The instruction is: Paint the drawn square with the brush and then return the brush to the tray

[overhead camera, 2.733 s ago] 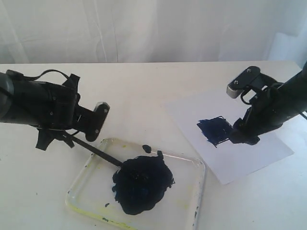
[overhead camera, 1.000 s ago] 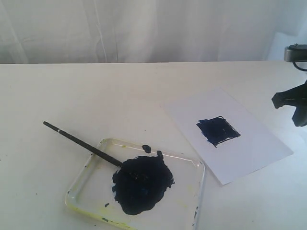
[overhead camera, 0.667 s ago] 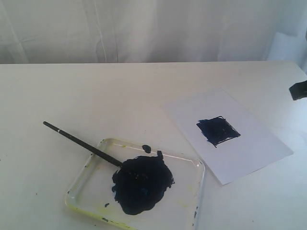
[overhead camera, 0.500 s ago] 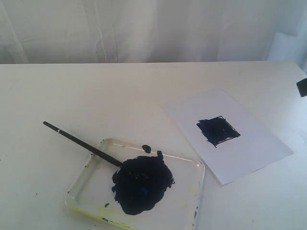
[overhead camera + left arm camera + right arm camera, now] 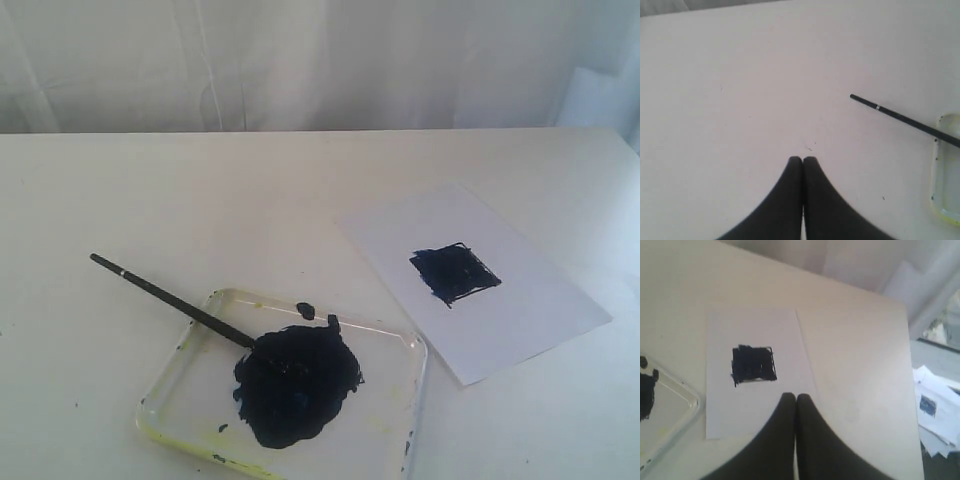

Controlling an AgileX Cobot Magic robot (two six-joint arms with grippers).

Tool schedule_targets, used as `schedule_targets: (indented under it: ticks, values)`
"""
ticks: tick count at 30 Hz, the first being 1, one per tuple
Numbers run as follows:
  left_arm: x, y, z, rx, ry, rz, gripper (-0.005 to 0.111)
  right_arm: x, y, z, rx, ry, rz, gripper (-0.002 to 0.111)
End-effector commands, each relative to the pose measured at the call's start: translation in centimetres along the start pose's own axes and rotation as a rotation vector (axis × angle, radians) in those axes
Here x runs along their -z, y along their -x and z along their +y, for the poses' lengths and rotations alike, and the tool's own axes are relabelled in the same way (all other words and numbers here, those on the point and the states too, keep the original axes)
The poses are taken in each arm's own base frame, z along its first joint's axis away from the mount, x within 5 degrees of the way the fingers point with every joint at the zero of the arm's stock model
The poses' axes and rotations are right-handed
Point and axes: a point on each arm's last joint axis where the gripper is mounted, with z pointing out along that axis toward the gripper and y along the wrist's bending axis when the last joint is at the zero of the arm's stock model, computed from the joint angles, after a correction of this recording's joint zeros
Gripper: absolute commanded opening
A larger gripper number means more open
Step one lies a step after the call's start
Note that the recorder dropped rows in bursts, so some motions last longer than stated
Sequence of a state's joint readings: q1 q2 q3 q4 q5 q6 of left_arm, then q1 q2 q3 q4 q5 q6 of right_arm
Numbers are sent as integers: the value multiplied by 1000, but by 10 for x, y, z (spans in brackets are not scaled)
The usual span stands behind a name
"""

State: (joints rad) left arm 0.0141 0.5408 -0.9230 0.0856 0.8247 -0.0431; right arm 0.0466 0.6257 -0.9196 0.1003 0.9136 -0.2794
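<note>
Blue-black paint is filling the drawn square point(image 5: 455, 273) on the white paper sheet point(image 5: 530, 310). Nearby, the brush point(image 5: 171, 301) is lying with its tip in the tray point(image 5: 190, 390), handle sticking out over the rim. The left gripper point(image 5: 802, 160) and right gripper point(image 5: 796, 397) are hovering clenched, empty.

White table point(image 5: 300, 190) stood before a pale white curtain point(image 5: 300, 60) in soft even light, loose papers point(image 5: 935, 410) lying on the floor point(image 5: 932, 362) past its edge.
</note>
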Motion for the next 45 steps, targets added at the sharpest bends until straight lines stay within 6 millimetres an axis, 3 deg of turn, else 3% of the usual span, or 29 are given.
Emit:
schedule_targets:
  ticks: [1,12,16,18,27,35,41,45]
  values:
    - [25,-19,-3,3,-8,-88,0,33,-15,6,-6,-25,-110,0]
    - [75,-68,-7,10,21,-347,0,111,-56,21,20,-88,-402,0]
    - [84,-86,-8,12,29,-420,0,127,-75,26,29,-112,-493,0]
    - [79,-87,-8,11,30,-414,0,129,-85,27,37,-136,-515,0]
    - [56,-88,-10,13,24,-432,0,109,-86,23,-6,-159,-523,0]
    - [12,-95,-12,150,-12,-500,0,58,-97,17,-108,-177,-553,0]
    - [-32,-120,-16,173,-20,-417,0,38,-102,16,-89,-194,-595,0]
    - [-63,-140,-19,168,-18,-441,0,12,-117,18,-89,-185,-554,0]
